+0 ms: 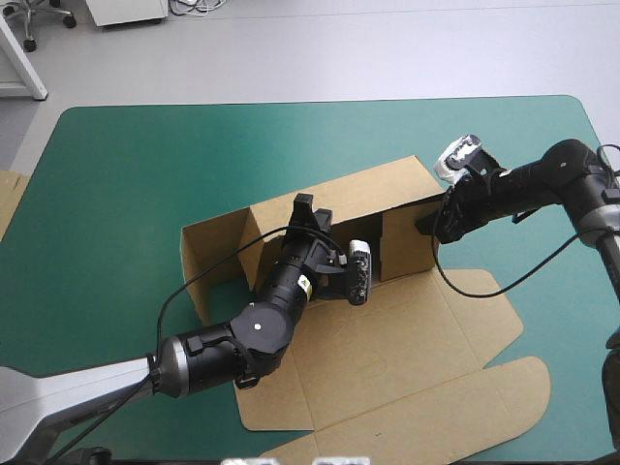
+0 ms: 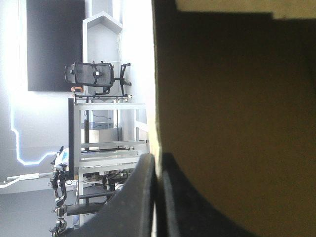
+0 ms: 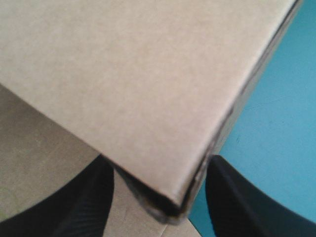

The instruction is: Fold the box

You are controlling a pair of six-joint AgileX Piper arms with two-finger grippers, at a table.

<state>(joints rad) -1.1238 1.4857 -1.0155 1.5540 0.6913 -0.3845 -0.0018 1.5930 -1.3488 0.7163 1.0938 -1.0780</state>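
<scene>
The brown cardboard box (image 1: 387, 358), far walls raised and lid flat, sits mid-table on the teal-green cover (image 1: 126, 174), with the left gripper (image 2: 157, 160) pinching a raised wall while the right gripper (image 3: 160, 168) stands open astride its right corner.

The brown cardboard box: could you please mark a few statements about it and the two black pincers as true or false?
1. The brown cardboard box lies wholly flat on the teal-green table cover. False: its far walls stand raised.
2. The black-fingered left pincer is shut on a raised wall. True.
3. The black-fingered right pincer is shut. False: its fingers stand apart, astride a box corner.
4. The box's lid flaps lie flat toward the table's near edge. True.
</scene>
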